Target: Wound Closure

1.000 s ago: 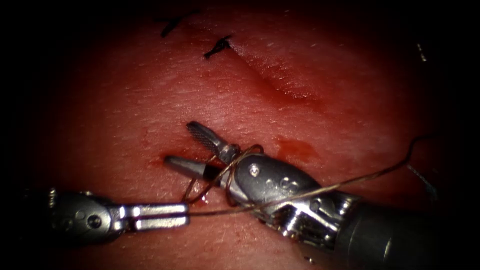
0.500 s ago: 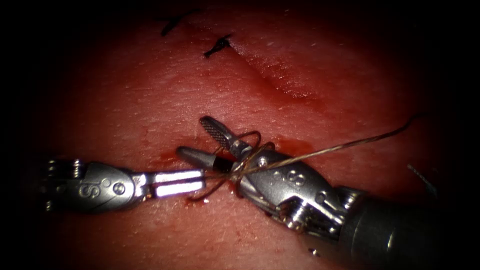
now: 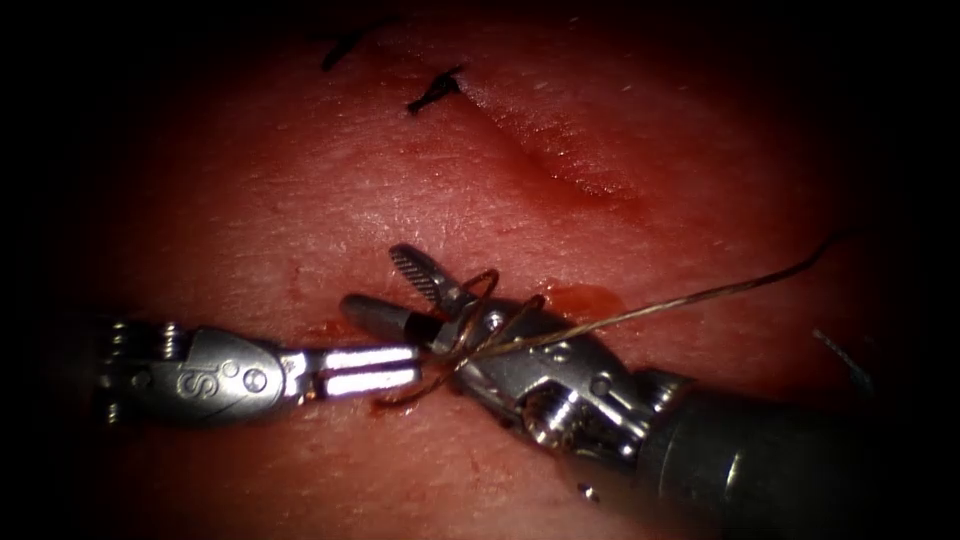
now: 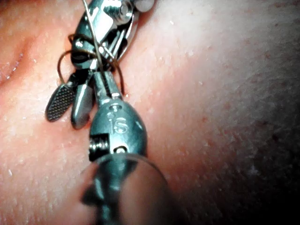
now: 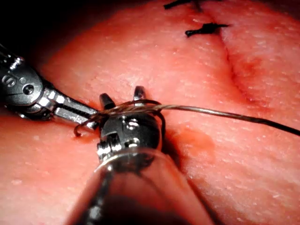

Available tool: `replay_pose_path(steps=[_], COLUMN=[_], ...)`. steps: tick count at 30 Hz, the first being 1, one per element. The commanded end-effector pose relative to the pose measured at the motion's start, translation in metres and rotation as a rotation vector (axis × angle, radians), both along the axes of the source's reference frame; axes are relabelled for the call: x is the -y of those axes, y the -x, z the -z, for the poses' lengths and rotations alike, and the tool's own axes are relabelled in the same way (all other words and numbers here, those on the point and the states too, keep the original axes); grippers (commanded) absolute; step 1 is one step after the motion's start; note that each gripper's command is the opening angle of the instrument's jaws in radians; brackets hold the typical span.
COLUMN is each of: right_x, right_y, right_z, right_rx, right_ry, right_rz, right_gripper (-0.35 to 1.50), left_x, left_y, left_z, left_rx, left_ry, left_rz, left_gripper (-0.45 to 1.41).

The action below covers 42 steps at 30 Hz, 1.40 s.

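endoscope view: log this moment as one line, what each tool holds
left tool: shut on thread | right tool: open, holds nothing, thread looped round it | tissue: cut at upper right

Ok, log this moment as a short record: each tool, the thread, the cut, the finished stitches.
left tool: fingers shut on the thread, beside the right tool's tips
right tool: fingers open, holds nothing, thread looped around it
thread: coils around the right tool, one strand runs off to the right
cut: open, red fluid along it
stitches: two dark knots at the far end of the cut
tissue: under both tools
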State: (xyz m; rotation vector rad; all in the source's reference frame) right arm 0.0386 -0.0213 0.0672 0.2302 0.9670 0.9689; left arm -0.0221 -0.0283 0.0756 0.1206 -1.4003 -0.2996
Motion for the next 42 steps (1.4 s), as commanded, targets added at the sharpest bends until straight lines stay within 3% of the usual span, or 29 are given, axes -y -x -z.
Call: replay_pose_path(steps=[1,13,16,22,23,25,31,40,41,42], right_x=[0.0003,0.0003,0.0003,0.0008,0.0011,0.0014,0.0015,0.0000,-0.0009,-0.0009], right_y=[-0.0008,-0.0003,-0.0002,-0.0002,-0.0001,0.0001,0.0006,0.0016,0.0018,0.0018], right_z=[-0.0005,-0.0001,-0.0001,-0.0014,-0.0022,-0.0030,-0.0030,0.0012,0.0025,0.0025], right_rx=[0.010,0.002,0.019,0.058,0.076,0.085,0.092,0.047,-0.026,-0.026], right_ry=[-0.009,-0.015,-0.015,-0.027,-0.031,-0.028,0.003,0.055,0.045,0.045], right_rz=[0.014,0.024,0.017,0.050,0.066,0.075,0.073,0.065,0.089,0.089], right_gripper=[0.34,0.31,0.17,0.22,0.19,-0.35,-0.35,-0.35,0.09,0.09], left_x=[0.0004,0.0014,0.0014,0.0016,0.0017,0.0019,0.0023,0.0024,0.0020,0.0020], left_y=[0.0006,0.0000,-0.0003,-0.0004,-0.0004,-0.0003,-0.0004,-0.0013,-0.0016,-0.0016], left_z=[-0.0006,-0.0010,-0.0009,-0.0008,-0.0009,-0.0010,-0.0012,-0.0007,-0.0002,-0.0002], left_rx=[0.002,0.004,0.004,0.000,-0.001,-0.002,-0.005,-0.013,-0.017,-0.017], left_ry=[-0.004,-0.010,-0.011,-0.010,-0.009,-0.007,-0.004,-0.006,-0.011,-0.011], left_rz=[0.000,-0.019,-0.019,-0.016,-0.015,-0.014,-0.012,-0.003,0.003,0.003], left_gripper=[-0.45,-0.45,-0.45,-0.45,-0.45,-0.45,-0.45,-0.45,-0.45,-0.45])
